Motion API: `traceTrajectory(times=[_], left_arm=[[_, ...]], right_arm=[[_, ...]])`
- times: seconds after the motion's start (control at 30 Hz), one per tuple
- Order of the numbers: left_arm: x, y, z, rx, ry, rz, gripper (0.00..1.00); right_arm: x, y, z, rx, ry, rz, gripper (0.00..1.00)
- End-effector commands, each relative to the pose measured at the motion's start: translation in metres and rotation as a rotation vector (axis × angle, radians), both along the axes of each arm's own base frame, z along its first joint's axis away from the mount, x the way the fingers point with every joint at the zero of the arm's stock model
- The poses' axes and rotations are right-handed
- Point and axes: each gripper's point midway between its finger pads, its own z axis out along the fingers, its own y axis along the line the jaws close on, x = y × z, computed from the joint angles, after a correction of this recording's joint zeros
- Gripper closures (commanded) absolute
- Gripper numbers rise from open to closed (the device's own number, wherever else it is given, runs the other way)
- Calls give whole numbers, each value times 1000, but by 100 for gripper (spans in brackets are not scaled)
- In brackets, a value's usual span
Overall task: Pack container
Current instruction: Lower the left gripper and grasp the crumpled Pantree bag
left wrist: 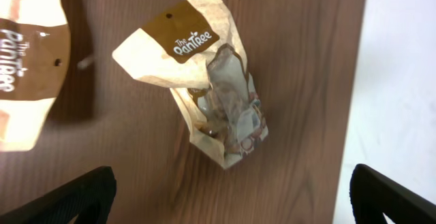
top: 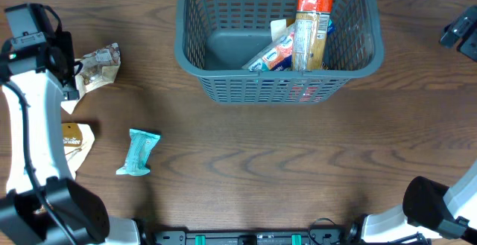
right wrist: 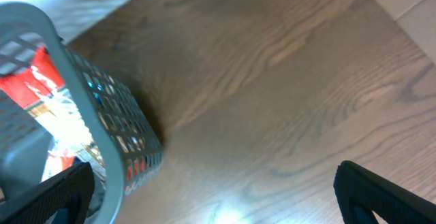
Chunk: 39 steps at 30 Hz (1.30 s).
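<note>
The dark grey slotted container (top: 190, 51) stands at the table's far middle and holds several snack packets, among them a tall orange-topped one (top: 311, 25). It also shows in the right wrist view (right wrist: 102, 132). A tan and clear Pantree packet (top: 98, 66) lies at the far left and shows in the left wrist view (left wrist: 211, 94). My left gripper (top: 68, 70) hovers beside it, open and empty (left wrist: 228, 203). A second tan packet (top: 76, 137) (left wrist: 27, 67) and a teal packet (top: 139, 153) lie nearer. My right gripper (top: 460, 33) is open and empty (right wrist: 214, 197), to the right of the container.
The table's far edge runs just beyond the Pantree packet, with white floor past it (left wrist: 402, 81). The arm bases sit at the near corners (top: 59, 215) (top: 432, 204).
</note>
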Motion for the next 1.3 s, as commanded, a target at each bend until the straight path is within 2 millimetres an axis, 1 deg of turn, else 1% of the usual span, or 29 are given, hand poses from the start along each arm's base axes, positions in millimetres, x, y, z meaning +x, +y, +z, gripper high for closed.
traceTrajectory(times=[0.0,0.1,0.27,0.4,0.5,0.67,0.77,0.93,1.1,1.2,1.27], left_arm=[[11,7,-24,-31,22,75,1],[25,11,-40,-38,15,79,1],[44,18,-50,-14,-14,66,1],[54,22,-65,-15,-17,70,1],[53,21,-78,-37,5,95,1],[44,21,-98,-96,41,189,1],[41,23,-100,-108,41,227,1],[36,34,-100,-102,28,311,1],[33,41,-109,-129,23,377,1],[34,38,-119,-191,15,418,1],[42,32,-125,-243,-1,405,1]], right_arm=[[0,-4,-9,-2,34,-19,1],[0,-5,-9,-1,37,-19,1],[0,-5,-9,-2,37,-19,1],[0,-5,-9,-1,37,-19,1],[0,-5,-9,-1,37,-19,1],[0,-4,-9,1,36,-16,1],[0,-3,-10,8,33,-12,1],[2,1,-10,23,28,-1,1],[3,3,-10,37,23,9,1],[4,7,-10,52,17,21,1],[4,8,-10,58,15,25,1]])
